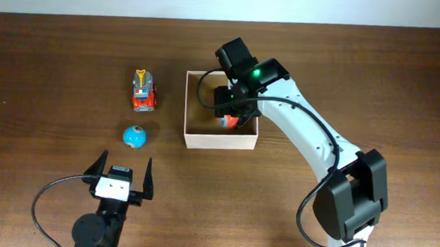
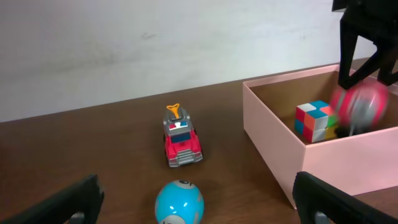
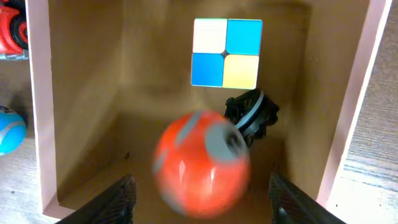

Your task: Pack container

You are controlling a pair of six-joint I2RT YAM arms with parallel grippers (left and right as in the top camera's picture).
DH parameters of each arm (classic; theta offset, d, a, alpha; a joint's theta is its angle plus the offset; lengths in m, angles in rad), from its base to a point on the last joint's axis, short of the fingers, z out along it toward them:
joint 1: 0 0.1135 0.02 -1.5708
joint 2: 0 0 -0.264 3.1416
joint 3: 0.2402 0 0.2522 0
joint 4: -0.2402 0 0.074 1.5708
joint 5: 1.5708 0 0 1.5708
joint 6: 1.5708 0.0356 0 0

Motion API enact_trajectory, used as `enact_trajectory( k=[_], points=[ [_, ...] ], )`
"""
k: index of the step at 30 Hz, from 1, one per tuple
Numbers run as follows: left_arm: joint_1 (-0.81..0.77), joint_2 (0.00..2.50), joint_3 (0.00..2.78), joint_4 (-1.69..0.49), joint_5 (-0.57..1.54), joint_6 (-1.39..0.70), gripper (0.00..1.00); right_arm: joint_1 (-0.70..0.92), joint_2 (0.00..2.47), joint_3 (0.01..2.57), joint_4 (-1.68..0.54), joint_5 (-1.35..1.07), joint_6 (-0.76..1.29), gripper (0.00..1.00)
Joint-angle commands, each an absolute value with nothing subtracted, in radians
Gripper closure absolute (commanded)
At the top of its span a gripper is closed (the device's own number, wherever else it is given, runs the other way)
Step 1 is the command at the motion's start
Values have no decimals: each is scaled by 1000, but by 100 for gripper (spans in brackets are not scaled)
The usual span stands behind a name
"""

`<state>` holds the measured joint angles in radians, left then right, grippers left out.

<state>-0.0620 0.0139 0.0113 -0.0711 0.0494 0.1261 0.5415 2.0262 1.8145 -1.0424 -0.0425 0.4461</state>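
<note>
The container [image 1: 220,142] is a square cream-walled box with a tan floor; it also shows in the left wrist view [image 2: 273,134] and the right wrist view [image 3: 38,112]. My right gripper [image 3: 199,202] hangs open over it. A red and grey ball [image 3: 200,162], blurred with motion, is loose between its fingers above the floor, seen too in the left wrist view [image 2: 360,107]. A colour cube [image 3: 226,53] and a small black toy [image 3: 254,115] lie inside. My left gripper [image 2: 199,208] is open and empty, near the blue ball [image 2: 179,202].
A red toy truck [image 1: 144,90] and the blue ball [image 1: 134,137] sit on the wooden table left of the container. The truck also shows in the left wrist view [image 2: 181,142]. My left gripper [image 1: 118,180] rests near the front edge.
</note>
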Motion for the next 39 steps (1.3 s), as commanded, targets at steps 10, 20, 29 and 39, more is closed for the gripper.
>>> enact_trajectory(
  k=[10,20,29,39],
  points=[
    [-56,7,9,-76,64,114,1,455,2015,2045,-1230,-20,395,23],
    [-56,7,9,-76,64,114,1,340,2015,2537,-1699,278,390,1],
    [-56,7,9,-76,64,114,1,207,1855,2483,-1699,158,265,1],
    [-56,7,9,-76,64,114,1,187,1382,1864,-1698,236,361,1]
  ],
)
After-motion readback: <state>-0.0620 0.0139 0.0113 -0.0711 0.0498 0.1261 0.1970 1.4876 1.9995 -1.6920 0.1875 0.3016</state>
